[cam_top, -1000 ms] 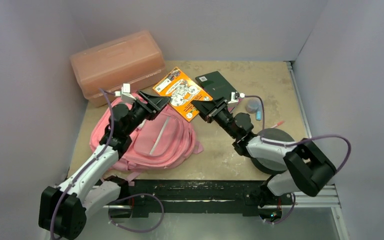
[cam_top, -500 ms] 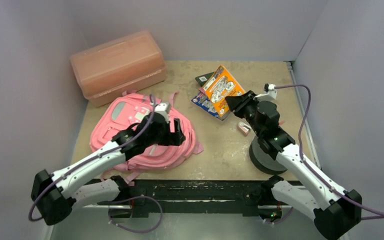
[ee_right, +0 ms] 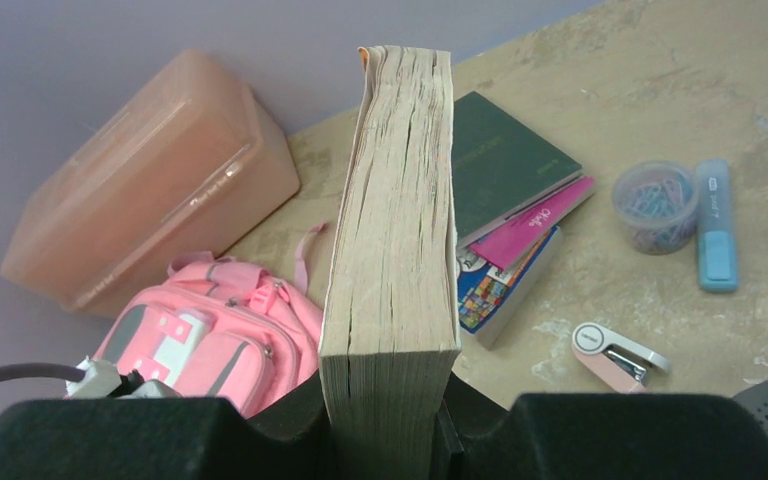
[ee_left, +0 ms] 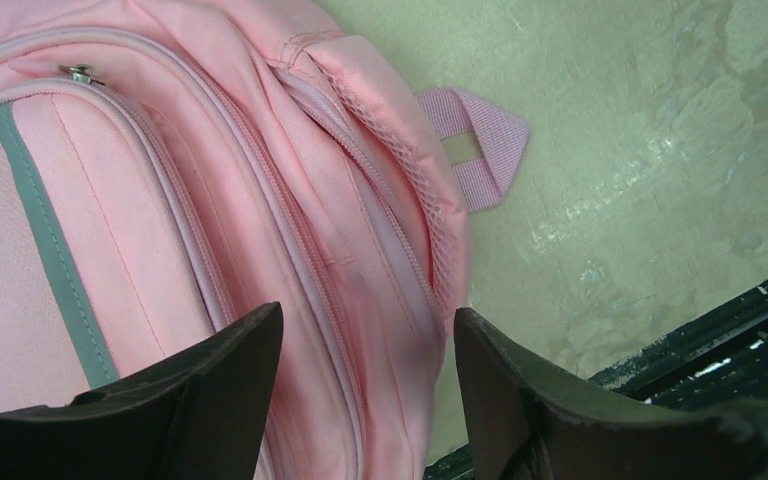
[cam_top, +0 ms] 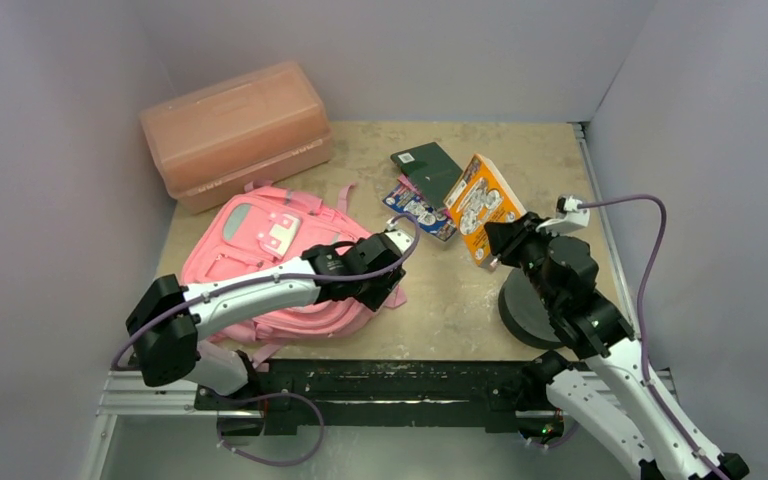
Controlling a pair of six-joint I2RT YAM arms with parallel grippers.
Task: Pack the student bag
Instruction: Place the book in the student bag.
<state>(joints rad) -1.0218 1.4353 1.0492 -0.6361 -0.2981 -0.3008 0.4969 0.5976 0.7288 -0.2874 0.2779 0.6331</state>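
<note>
Bag-opening step, I think. The big soft pink cloth backpack [cam_top: 245, 245] lies flat on the left part of the tan table [cam_top: 440, 295], just in front of the hard orange see-through plastic box [cam_top: 235, 125]. The left gripper [ee_left: 365, 318] hangs over the bag's right edge w/ its jaws apart. It grabs nothing; only pink cloth shows btwn them. A long zip line [ee_left: 290, 240] runs under it & looks shut, so nothing can go in yet.

The right gripper [ee_right: 388, 405] is clamped tight on a thick book with an orange cover [cam_top: 480, 200]. It holds the book up off the table, to the right of the bag & apart from it. Behind it lies a dark green notebook [cam_top: 428, 165] on top of two more books.

Next move, prob: the left gripper needs to find the zip's small tab, pinch it & pull so the bag gapes open. One little silver tab [ee_left: 78, 72] shows far off, but I can't tell which pocket it opens. The cloth is floppy, so the bag may slide or bunch up when pulled. The book should wait, then go in thin edge first.
</note>
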